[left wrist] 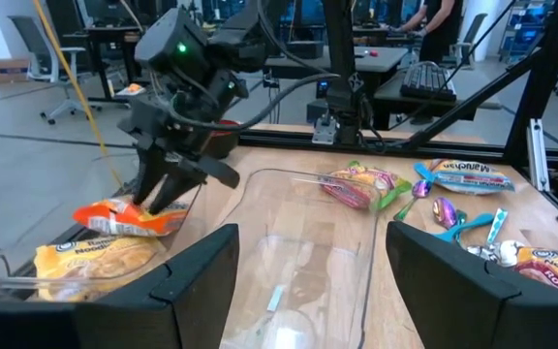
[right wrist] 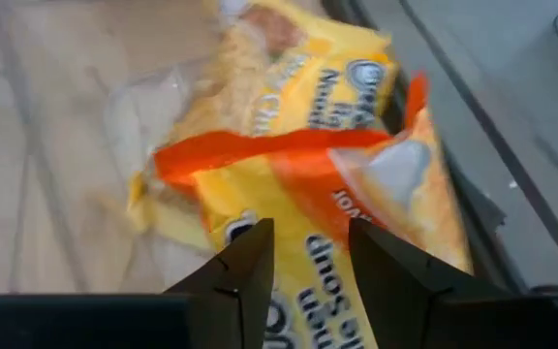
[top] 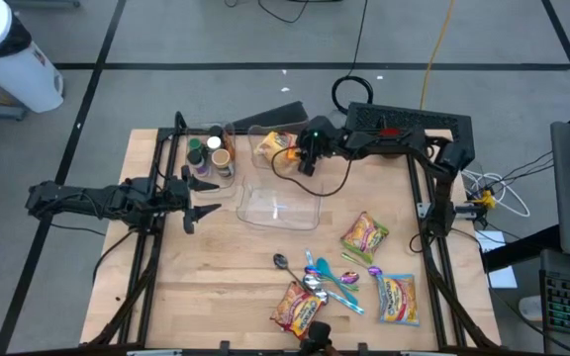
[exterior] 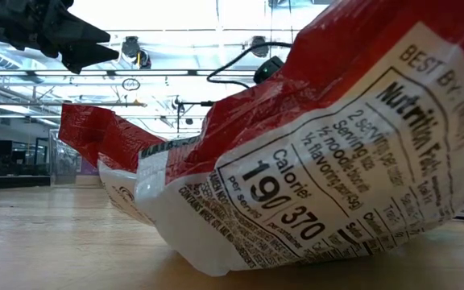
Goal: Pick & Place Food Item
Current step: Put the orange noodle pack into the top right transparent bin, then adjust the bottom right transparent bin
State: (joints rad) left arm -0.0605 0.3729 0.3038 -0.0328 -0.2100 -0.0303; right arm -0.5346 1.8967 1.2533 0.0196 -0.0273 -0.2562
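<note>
Two yellow noodle packets [top: 273, 146] lie stacked in a clear tray [top: 255, 133] at the table's far side; the upper one has an orange band [right wrist: 269, 150]. My right gripper [right wrist: 308, 281] slants down over them from the right, its fingers a small gap apart, with the upper packet [left wrist: 129, 218] showing between their tips. My left gripper [top: 198, 201] waits open at the table's left, level and touching nothing, facing an empty clear container [top: 280, 203] at mid-table. My right gripper's fingertips [left wrist: 158, 199] reach down to the upper packet near its orange band, slanting from above and from the right. I cannot tell whether they touch it. The packet lies tilted on the one under it.
Spice jars [top: 211, 158] stand left of the tray. Three more noodle packets [top: 364, 237] [top: 397, 297] [top: 298, 309] and several coloured spoons [top: 327, 279] lie on the near right. A red packet [exterior: 312, 161] fills the low view.
</note>
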